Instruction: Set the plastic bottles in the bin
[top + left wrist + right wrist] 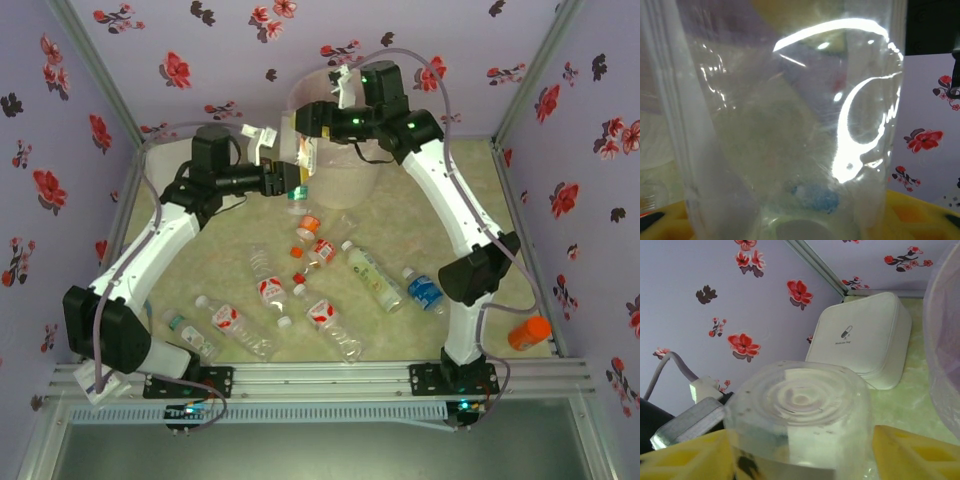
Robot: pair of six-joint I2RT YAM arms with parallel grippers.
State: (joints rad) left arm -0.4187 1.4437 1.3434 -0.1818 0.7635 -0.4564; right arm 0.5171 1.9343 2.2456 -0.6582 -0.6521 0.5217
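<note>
Sitting within right claw: clear bottle

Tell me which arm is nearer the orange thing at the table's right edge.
Right. The right arm has its elbow just left of the orange thing. The left arm stands on the far left of the table, with the loose bottles lying between.

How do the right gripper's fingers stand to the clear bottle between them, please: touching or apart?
Apart. The right wrist view shows both yellow fingers on either side of the clear bottle, not yet closed on it.
</note>
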